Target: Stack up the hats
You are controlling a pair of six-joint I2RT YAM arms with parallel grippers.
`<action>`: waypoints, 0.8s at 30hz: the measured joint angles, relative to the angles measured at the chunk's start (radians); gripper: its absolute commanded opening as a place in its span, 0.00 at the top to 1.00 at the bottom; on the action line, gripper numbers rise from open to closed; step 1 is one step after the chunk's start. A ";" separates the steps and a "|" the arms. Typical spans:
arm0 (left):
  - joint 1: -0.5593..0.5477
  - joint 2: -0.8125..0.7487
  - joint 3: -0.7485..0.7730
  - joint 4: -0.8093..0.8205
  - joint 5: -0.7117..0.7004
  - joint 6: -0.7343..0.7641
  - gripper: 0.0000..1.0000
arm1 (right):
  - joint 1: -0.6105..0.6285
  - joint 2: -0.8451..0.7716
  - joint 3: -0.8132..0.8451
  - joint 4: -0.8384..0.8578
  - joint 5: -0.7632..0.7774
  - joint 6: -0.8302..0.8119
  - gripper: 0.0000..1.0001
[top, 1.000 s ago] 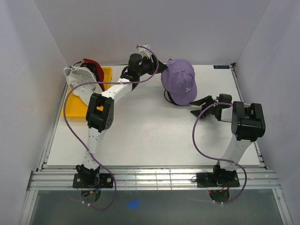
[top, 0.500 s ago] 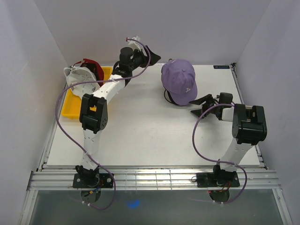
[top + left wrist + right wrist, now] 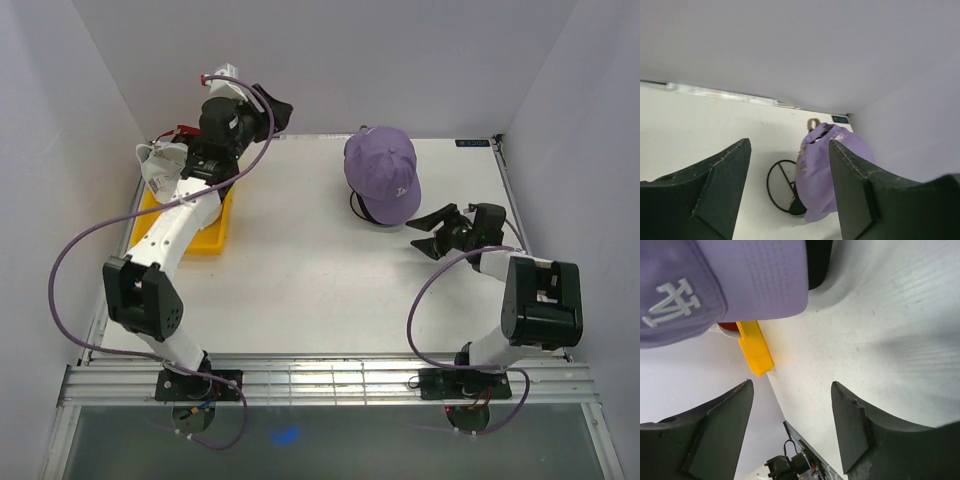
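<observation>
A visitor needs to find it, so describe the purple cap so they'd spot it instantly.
On the white table, look to the far right part, just beyond the right pincer. A lavender cap sits there crown up with a white front logo. It's the only purple one; the white cap and red cap are by the yellow tray far left.

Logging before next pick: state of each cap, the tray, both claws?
Purple cap: on the black cap, on the table.
Black cap: under the purple cap, mostly hidden.
White cap: at the yellow tray's far end.
Red cap: beside the white cap, mostly hidden.
Left claw: open, empty, high up, right of the tray.
Right claw: open, empty, near the purple cap.
</observation>
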 measured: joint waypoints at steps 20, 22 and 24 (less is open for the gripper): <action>0.183 0.029 0.025 -0.721 -0.734 -0.150 0.38 | 0.040 -0.298 0.033 -0.294 0.024 -0.304 0.31; 0.208 0.081 0.043 -0.741 -0.725 -0.169 0.38 | 0.041 -0.307 0.033 -0.314 0.023 -0.312 0.31; 0.228 0.125 0.070 -0.758 -0.719 -0.178 0.38 | 0.041 -0.312 0.033 -0.329 0.021 -0.322 0.31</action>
